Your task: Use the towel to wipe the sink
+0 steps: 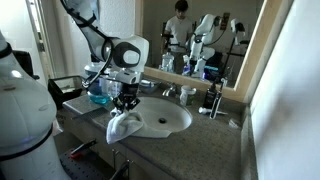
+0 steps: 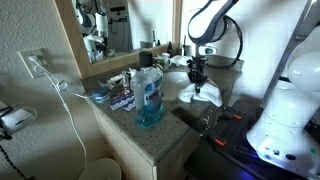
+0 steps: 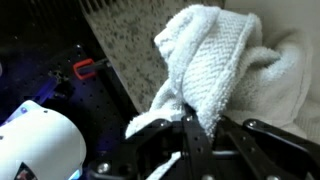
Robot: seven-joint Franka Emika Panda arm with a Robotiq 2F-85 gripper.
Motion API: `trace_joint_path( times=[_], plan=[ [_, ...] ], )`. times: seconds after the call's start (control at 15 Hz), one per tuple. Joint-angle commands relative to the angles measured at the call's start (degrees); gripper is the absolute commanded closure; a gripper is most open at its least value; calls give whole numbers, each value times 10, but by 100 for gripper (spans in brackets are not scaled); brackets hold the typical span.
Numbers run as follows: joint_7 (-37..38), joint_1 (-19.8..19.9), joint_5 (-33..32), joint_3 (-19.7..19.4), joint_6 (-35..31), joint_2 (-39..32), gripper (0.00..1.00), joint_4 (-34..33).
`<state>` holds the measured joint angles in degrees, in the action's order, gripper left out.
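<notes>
A white towel (image 1: 122, 127) hangs from my gripper (image 1: 126, 103) over the near rim of the white oval sink (image 1: 165, 120). The gripper is shut on the top of the towel. In an exterior view the towel (image 2: 198, 93) hangs under the gripper (image 2: 198, 76) at the sink's edge. In the wrist view the fluffy towel (image 3: 210, 60) is pinched between the black fingers (image 3: 190, 118), with the speckled counter (image 3: 125, 45) behind it.
A blue liquid bottle (image 2: 149, 98) stands on the counter with small packets beside it. The faucet (image 1: 186, 93) and dark bottles (image 1: 211, 100) stand behind the sink, under a mirror. A white robot body (image 1: 22, 110) is near the counter front.
</notes>
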<state>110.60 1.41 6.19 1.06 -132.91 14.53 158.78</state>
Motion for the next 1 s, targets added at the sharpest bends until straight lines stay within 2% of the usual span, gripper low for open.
trace_joint_path(
  times=[0.0, 0.2, 0.4, 0.73, 0.93],
  plan=[
    [-68, -41, 109, 7, -29, -8, 93, -1],
    [-130, -67, 196, 9, -17, -15, 93, -7],
    [-160, -64, 218, 10, 9, -12, 93, 2],
    [-135, -8, 154, -8, 55, -27, 93, 0],
    [-103, 41, 79, -26, 60, -29, 93, 0]
  ],
)
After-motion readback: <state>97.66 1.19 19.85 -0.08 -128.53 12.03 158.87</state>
